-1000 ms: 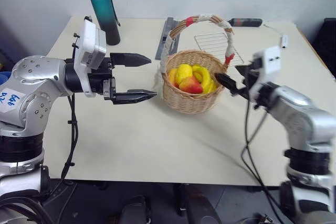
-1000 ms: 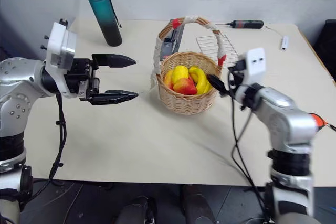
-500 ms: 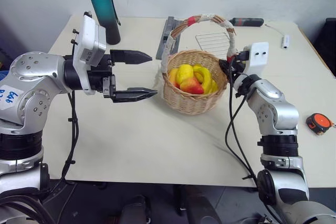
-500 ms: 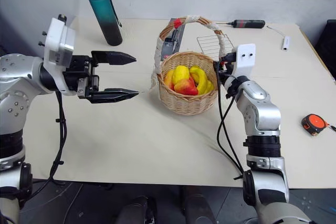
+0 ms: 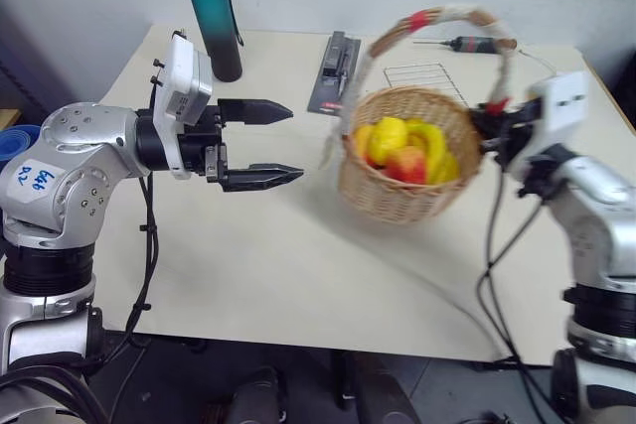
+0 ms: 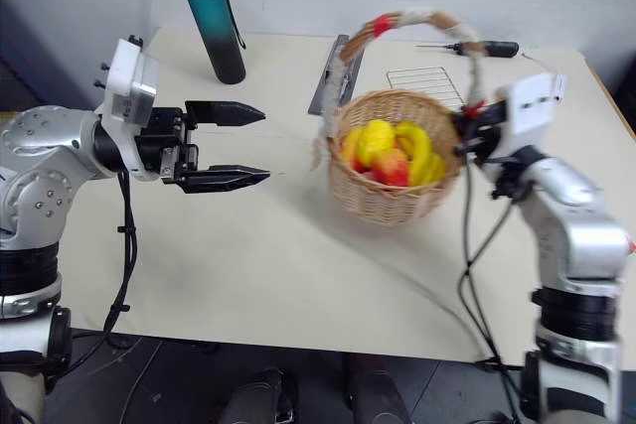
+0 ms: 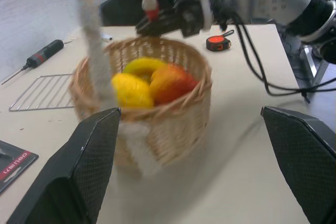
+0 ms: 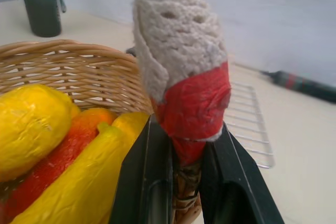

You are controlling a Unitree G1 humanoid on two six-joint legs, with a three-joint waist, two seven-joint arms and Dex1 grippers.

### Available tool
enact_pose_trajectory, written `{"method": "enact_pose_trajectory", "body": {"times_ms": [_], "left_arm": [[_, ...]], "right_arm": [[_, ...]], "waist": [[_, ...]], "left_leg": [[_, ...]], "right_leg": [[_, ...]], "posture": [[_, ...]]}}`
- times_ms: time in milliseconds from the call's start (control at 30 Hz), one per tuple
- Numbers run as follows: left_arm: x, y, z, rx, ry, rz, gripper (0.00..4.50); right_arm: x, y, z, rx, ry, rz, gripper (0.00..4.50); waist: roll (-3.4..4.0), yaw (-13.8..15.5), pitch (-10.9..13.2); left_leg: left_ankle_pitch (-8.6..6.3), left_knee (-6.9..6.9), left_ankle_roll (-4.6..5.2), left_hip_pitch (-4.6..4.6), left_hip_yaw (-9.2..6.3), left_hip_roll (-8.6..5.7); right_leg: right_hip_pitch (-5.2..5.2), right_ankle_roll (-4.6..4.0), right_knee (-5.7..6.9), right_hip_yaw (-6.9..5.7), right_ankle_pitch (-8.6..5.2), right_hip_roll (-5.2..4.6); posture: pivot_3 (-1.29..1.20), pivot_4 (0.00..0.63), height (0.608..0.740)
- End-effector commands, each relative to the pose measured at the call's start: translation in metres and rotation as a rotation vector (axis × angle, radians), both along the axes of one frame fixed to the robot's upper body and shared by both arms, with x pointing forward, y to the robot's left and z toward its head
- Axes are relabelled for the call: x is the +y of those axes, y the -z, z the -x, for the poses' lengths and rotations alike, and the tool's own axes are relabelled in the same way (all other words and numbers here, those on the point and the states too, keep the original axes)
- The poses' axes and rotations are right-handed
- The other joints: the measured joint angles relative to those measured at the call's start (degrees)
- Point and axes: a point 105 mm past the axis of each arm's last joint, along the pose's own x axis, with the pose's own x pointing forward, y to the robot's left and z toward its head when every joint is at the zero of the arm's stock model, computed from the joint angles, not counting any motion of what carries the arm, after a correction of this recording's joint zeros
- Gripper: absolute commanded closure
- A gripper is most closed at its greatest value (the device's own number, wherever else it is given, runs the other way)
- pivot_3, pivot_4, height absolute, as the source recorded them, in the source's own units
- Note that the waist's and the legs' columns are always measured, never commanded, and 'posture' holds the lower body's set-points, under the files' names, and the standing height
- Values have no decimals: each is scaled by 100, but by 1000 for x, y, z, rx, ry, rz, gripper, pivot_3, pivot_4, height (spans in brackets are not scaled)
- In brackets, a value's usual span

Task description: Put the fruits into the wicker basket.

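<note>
The wicker basket [image 5: 397,201] hangs tilted, right of the table's middle, its taped handle [image 8: 184,51] arching over it. In it lie a yellow lemon [image 5: 388,138], a red fruit shading to orange [image 5: 405,163] and a long yellow fruit [image 5: 434,146]. My right gripper [image 5: 489,128] is at the basket's right side, shut on the red-taped foot of the handle [image 8: 191,108]. My left gripper [image 5: 296,143] hovers open to the left of the basket, apart from it, pointing at it. The left wrist view shows the basket [image 7: 173,129] between its fingers' tips, with nothing held.
A teal bottle [image 5: 211,12] stands at the back left. A dark flat package [image 5: 335,71], a wire rack [image 5: 422,73] and a screwdriver [image 5: 477,44] lie behind the basket. An orange tape measure [image 7: 217,42] lies on the table's right side.
My right gripper has closed on the foot of the handle and drawn back to the right; the basket has shifted right with it. The whole view has shifted too. My left gripper stays open.
</note>
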Motion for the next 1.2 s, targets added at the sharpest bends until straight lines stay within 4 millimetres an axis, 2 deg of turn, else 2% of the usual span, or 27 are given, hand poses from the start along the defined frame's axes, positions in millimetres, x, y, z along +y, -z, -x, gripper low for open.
{"method": "enact_pose_trajectory", "body": {"times_ms": [33, 200, 300, 367, 467, 600, 700, 833, 900, 1067, 1200], "left_arm": [[-5, -11, 6, -47, 38, 22, 0], [-8, -10, 7, -34, 74, 42, 0], [-9, -11, 6, -34, 85, 49, 0], [-10, -13, 6, -35, 91, 52, 0], [-11, -14, 5, -35, 96, 54, 0], [-9, -14, 6, -31, 102, 59, 0], [-6, -14, 8, -23, 104, 67, 0], [-1, -14, 12, -7, 116, 73, 0], [4, -14, 12, 2, 119, 71, 0], [13, -14, 8, -3, 96, 65, 0], [16, -11, 5, 6, 80, 86, 0]], "right_arm": [[-38, -15, 19, -50, 96, -49, 4223], [-75, 0, 19, -76, 229, -148, 4223], [-83, 16, 14, -73, 259, -174, 4223], [-88, 26, 12, -65, 267, -192, 3487], [-92, 35, 13, -59, 261, -208, 2610], [-92, 34, 22, -39, 202, -212, 1223], [-95, 26, 41, 7, 132, -171, 145], [-113, 16, 70, 106, 83, -126, 34], [-123, 12, 92, 190, 37, -100, 34], [-132, 9, 135, 383, -65, -14, 34], [-137, 6, 141, 398, -74, -52, 34]], "waist": [[0, -2, 0], [0, -74, 0], [0, -80, 0], [1, -74, 0], [2, -59, 0], [2, -57, -1], [3, -44, 0], [5, -28, 0], [4, -30, 1], [-5, -63, 2], [-10, -84, 3]], "left_leg": [[1, 1, 2, 1, 0, -1], [4, -1, 0, 17, 15, -2], [8, -3, -8, 28, 17, -2], [10, -4, -11, 29, 17, -3], [11, -4, -12, 29, 17, -3], [11, -4, -12, 30, 17, -2], [11, -5, -12, 33, 17, -3], [9, -5, -9, 37, 16, -4], [7, -10, -5, 52, 17, -5], [0, -27, -3, 109, 0, 2], [-1, -26, 0, 107, 3, 4]], "right_leg": [[1, 2, 0, 1, 1, 0], [2, 2, 23, 15, 3, 3], [3, 1, 32, 18, 2, 7], [3, 1, 36, 20, 2, 7], [3, 1, 35, 19, 2, 6], [4, 1, 37, 20, 2, 5], [7, 1, 37, 20, 2, 4], [16, 2, 30, 18, 1, 3], [31, 4, 26, 19, 0, 4], [108, 8, -27, 7, -13, 15], [114, 13, -49, 8, -11, 15]], "posture": [[0, 150, 740], [0, 150, 740], [0, 150, 740], [0, 150, 740], [0, 150, 740], [0, 150, 740], [0, 150, 740], [0, 150, 740], [0, 150, 740], [0, 150, 740], [0, 150, 740]]}}
